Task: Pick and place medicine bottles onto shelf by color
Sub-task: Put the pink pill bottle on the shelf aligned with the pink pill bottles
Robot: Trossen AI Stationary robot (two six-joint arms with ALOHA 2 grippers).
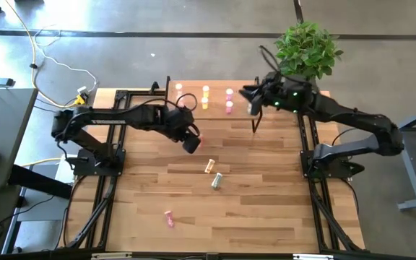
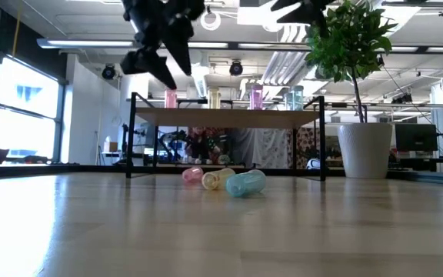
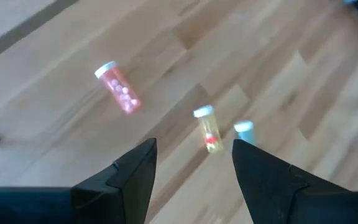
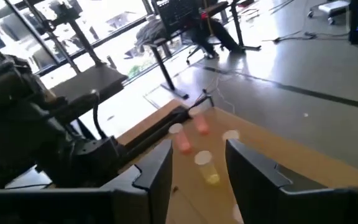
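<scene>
Grey concrete floor [image 1: 193, 43], large windows [image 2: 21, 108] at one side, potted plant [image 2: 356, 85] by the table.

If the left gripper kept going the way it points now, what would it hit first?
Probably the yellow bottle lying on the table: it sits between the open left gripper's fingers in its wrist view. Depth is unclear.

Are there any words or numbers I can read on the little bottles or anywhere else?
None can be read.
The pink pill bottle lying on the wooden table: no readable label.
The yellow bottle with a white cap: label too blurred.
The pale green bottle: no lettering shows.
The bottles standing on the small wooden shelf: too small to tell.
</scene>
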